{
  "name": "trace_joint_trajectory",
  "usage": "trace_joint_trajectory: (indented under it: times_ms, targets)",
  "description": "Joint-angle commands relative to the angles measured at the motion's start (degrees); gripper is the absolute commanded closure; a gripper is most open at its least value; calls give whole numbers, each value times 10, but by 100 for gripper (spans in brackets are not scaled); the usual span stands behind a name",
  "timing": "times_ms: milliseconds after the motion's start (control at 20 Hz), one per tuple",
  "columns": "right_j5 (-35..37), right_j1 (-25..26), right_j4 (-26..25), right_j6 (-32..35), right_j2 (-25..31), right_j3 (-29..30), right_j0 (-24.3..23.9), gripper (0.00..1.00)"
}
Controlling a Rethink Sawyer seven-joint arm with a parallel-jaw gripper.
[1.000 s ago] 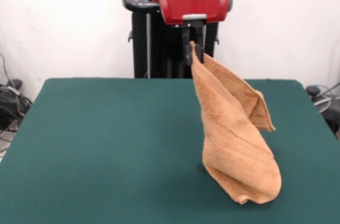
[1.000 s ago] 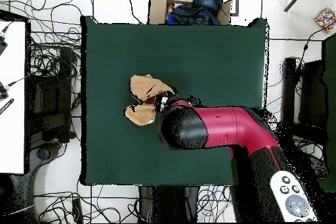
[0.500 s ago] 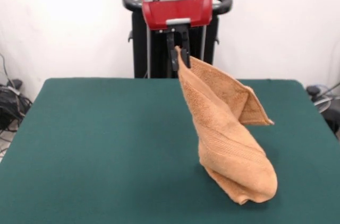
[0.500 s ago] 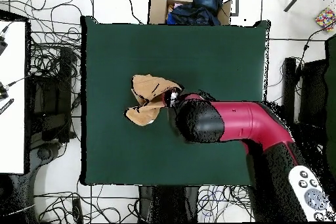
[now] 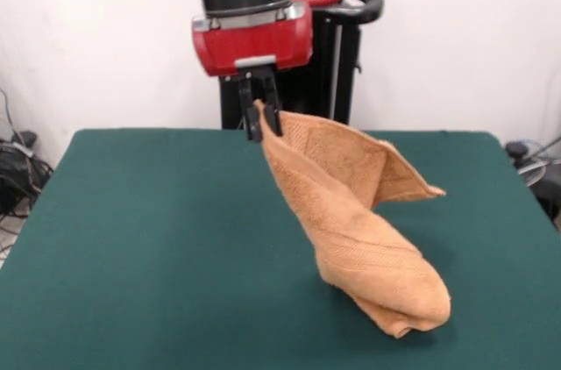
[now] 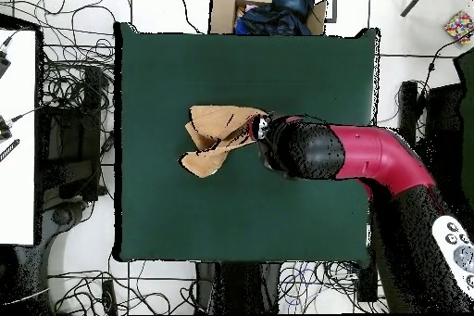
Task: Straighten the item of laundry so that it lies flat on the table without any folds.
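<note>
The orange-tan towel [image 5: 359,212] hangs by one corner from my gripper [image 5: 260,123], which is shut on that corner above the green table [image 5: 158,238]. The towel slopes down to the right in the front view. Its bunched lower end rests on the table near the front edge, and a loose flap sticks out to the right. In the overhead view the towel [image 6: 218,136] stretches left from the gripper [image 6: 260,129] near the table's middle [image 6: 278,62]. No tag shows.
The robot's black pedestal [image 5: 289,81] stands behind the table's far edge. In the overhead view a cardboard box with dark clothing [image 6: 273,6] sits beyond the table's top edge. Cables lie on the floor at the left [image 6: 69,99].
My gripper has moved left in the front view, right in the overhead view, and a little lower, pulling the held corner along. The towel is drawn out longer; its bottom end stays in place.
</note>
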Motion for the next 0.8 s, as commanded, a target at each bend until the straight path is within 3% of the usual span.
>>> trace_joint_trajectory:
  times_ms: [50, 800]
  targets:
    - [66, 55, -53, -147, 34, -65, -6, 100]
    - [122, 98, -58, -229, 35, -153, -20, 100]
